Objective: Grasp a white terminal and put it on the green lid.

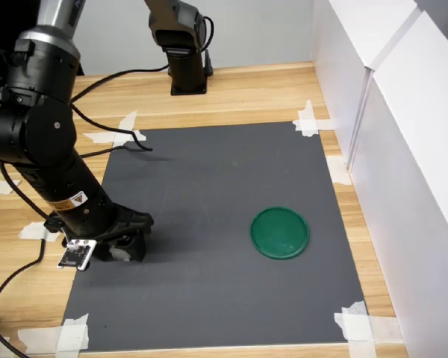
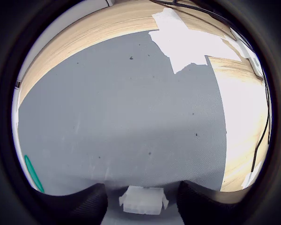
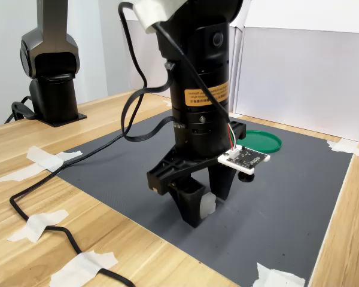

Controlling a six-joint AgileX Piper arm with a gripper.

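Wooden table (image 1: 246,93) spread wide across both exterior views, and on it a dark grey mat (image 1: 224,224) taped down at its corners with white tape scraps (image 1: 308,119). White panels (image 1: 403,149) wall off the first exterior view's right side. Black arm (image 1: 41,142) reaching down over the mat's edge at the first exterior view's left, a black cable (image 3: 78,161) trailing off behind it across the mat and wood.

Down at the business end, the gripper (image 3: 204,206) points straight at the mat, tips right at the surface. A small circuit board (image 3: 244,156) sticks out from the wrist just above the jaws.

Green lid (image 1: 280,232) lies flat on the mat, well apart from the jaws, off to the first exterior view's right; in the wrist view only a thin green sliver (image 2: 33,173) of it peeks in at the lens edge.

And there is the white terminal (image 2: 143,200), sitting directly between the two dark jaws in the wrist view, low on the mat. In the second exterior view a pale piece (image 3: 207,205) shows in that same gap. The jaws stand wide open on either side of it, not pressing it.
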